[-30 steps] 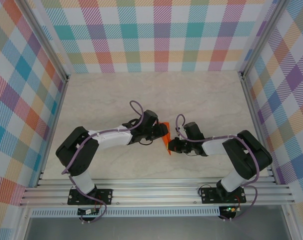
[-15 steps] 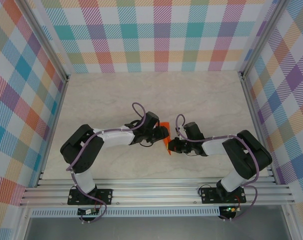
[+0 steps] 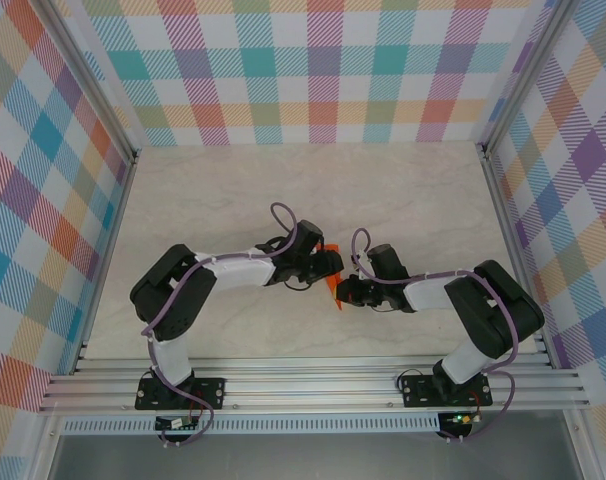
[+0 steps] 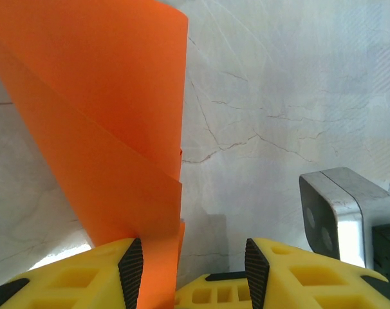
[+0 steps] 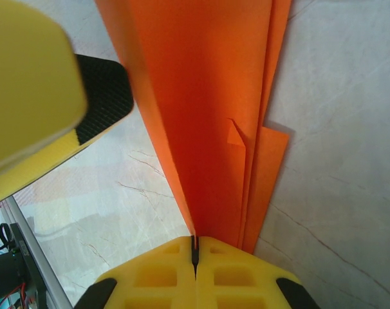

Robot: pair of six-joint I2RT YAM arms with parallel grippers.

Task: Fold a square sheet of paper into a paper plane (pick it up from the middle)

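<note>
Now, at the left gripper [image 4: 185,267]: gaping, folded orange paper [image 4: 111,129] just beside one pad [image 4: 131,265]. At the right gripper [image 5: 195,248]: clamped on the paper's edge, mid table [image 3: 403,200]. Could crumple or tear if squeezed off-crease or pulled apart.

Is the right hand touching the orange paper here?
Touching. The right wrist view shows the right hand closed on the orange paper, which comes out from between its shut fingers.

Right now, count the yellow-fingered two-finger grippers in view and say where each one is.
2. The left gripper is mid-table, open around the folded bright orange paper sheet. The right gripper is just right of it, shut on the same paper. None seems hidden.
</note>
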